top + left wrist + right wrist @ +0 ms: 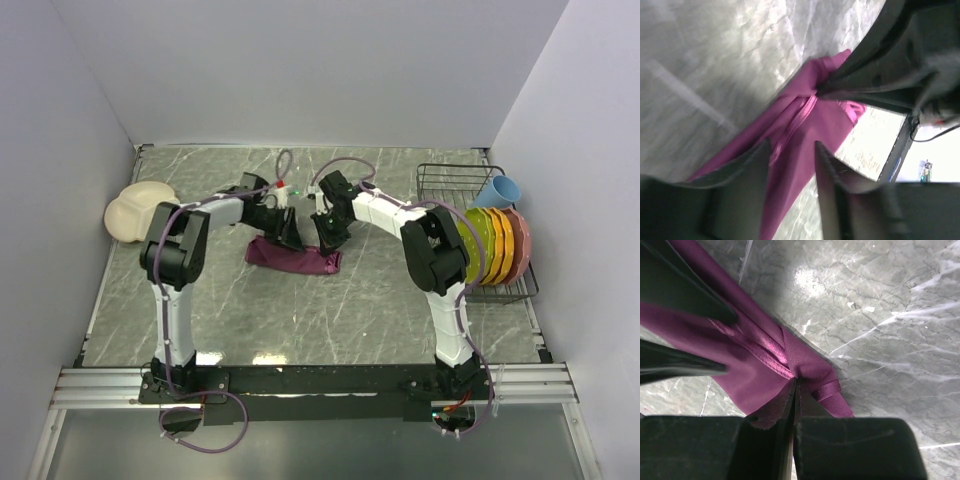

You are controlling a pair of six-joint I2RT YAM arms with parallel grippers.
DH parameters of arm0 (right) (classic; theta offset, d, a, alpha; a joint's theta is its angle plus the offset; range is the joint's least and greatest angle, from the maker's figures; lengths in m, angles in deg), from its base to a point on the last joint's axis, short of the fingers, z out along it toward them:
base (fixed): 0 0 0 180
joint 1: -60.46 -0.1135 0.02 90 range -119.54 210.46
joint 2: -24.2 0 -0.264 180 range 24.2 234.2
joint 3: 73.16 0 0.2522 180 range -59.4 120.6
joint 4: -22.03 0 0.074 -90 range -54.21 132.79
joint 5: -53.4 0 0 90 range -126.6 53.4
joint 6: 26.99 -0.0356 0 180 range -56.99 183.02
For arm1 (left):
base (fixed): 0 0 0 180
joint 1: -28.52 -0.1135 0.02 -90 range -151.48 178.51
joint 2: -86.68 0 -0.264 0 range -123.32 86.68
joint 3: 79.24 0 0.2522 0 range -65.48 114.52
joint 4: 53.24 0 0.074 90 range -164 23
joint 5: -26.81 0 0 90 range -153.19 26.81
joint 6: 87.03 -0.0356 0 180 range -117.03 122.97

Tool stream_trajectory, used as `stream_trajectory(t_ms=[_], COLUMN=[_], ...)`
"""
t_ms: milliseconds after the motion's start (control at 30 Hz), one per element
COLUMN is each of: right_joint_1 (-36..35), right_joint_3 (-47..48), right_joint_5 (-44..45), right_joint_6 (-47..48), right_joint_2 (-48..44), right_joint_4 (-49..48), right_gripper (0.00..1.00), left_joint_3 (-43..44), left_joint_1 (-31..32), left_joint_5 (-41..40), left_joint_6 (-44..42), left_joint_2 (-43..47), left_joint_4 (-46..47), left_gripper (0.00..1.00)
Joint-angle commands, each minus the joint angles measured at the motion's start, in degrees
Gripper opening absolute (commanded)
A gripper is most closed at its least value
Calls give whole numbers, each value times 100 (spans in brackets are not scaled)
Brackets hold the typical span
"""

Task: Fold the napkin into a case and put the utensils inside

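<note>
napkin (293, 258): plain maroon-purple, no print; hem band same colour, slightly glossier. 
tabletop (300, 320): grey marble pattern, white veining. 
left tool (792, 160), right tool (795, 390): black. 
left arm (175, 300), right arm (445, 320): white links, black joints. 
cables (215, 440): purple. 
divided plate (135, 212): cream, plain. 
rack (440, 175): black wire. 
stacked plates (495, 245) in it: green, yellow, orange, dull red. 
cup (500, 190): light blue. 
walls (320, 70): plain pale grey-lavender.
</note>
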Motion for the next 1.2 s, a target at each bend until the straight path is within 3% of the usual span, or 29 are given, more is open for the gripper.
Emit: stream_trajectory(t_ms=[0, 100, 233, 300, 433, 633, 700, 767, 800, 1033, 1167], right_joint_1=[-90, -160, -310, -354, -486, -548, -548, -539, -539, -539, -530], right_joint_3=[112, 103, 139, 130, 121, 200, 165, 43, 16, -204, -222], right_joint_5=[325, 316, 342, 342, 272, 62, 9, -62, -105, -264, -290], right_joint_6=[274, 528, 968, 1205, 1566, 1971, 2102, 2173, 2225, 2323, 2323], right_joint_2=[201, 174, 148, 113, 112, 192, 192, 157, 113, 25, 7], right_joint_4=[-26, -114, -158, -220, -290, -255, -246, -307, -325, -466, -492], right_gripper=[3, 2, 1, 1, 1, 1, 1, 1, 1, 1, 1], left_joint_3=[-242, -102, 154, -12, -838, -2069, -2228, -2185, -2132, -1299, -858], left_joint_1=[-772, -1195, -1529, -1635, -1696, -1635, -1442, -1328, -1293, -1143, -1020], left_joint_5=[443, 557, 654, 680, 575, 444, 303, 259, 250, 328, 320], left_joint_6=[96, -709, -2657, -3329, -4402, -5316, -5555, -5801, -5880, -6249, -6733], left_joint_2=[753, 1052, 1140, 1263, 1991, 2976, 3074, 3083, 3040, 2128, 1599], left_joint_4=[439, 168, -956, -1441, -1285, -415, -309, -256, -273, -518, -1264], left_gripper=[54, 56, 60, 63, 63, 63, 69, 82, 83, 81, 82])
